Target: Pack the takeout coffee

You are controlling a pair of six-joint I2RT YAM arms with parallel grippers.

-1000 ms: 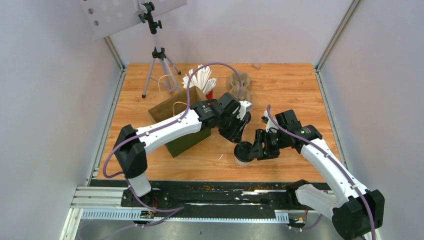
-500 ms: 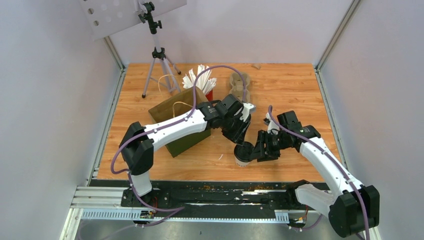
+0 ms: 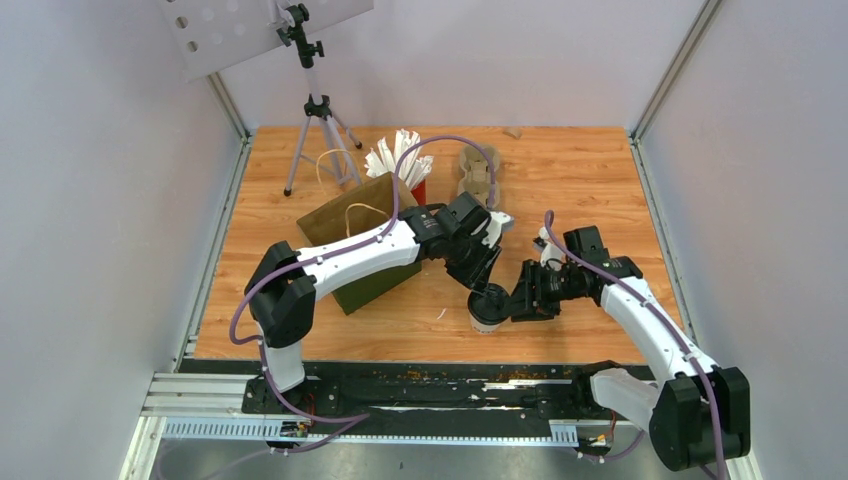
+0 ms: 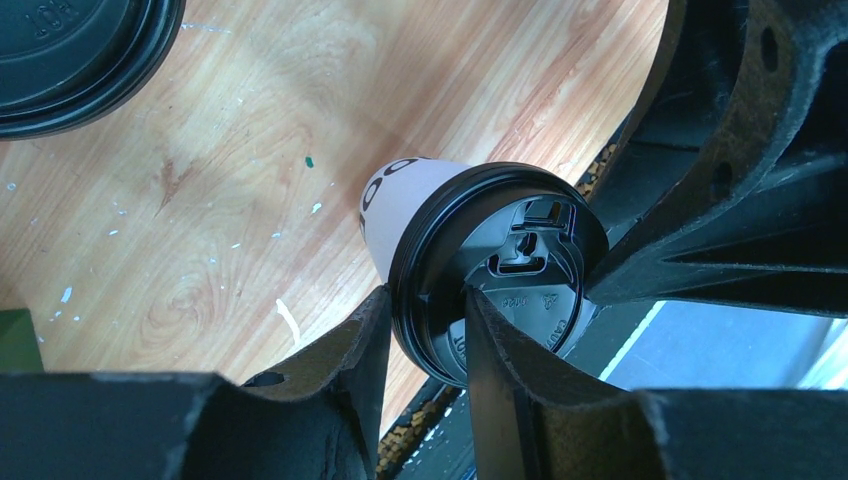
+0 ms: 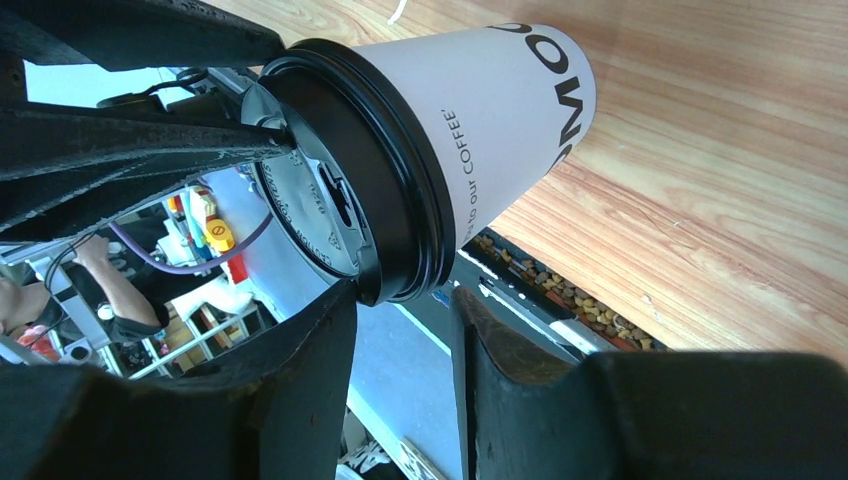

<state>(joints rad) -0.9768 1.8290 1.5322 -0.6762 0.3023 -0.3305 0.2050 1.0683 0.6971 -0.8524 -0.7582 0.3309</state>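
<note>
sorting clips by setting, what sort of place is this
Most likely a robotics lab test cell, not a café: a wooden tabletop boxed in by plain white panels, a tripod at the back, and two robot arms on a rail handling a lidded coffee cup.

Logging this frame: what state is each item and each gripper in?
coffee cup: upright on the table, lid on, not yet packed.
left gripper: part open at the cup's lid rim.
right gripper: at the lid rim, grip unclear.
paper bag: standing, top open.
straw cup: upright, full.
cup tray: lying flat, no cups in it.
second lid: cut off by the frame, cup beneath unseen.
</note>
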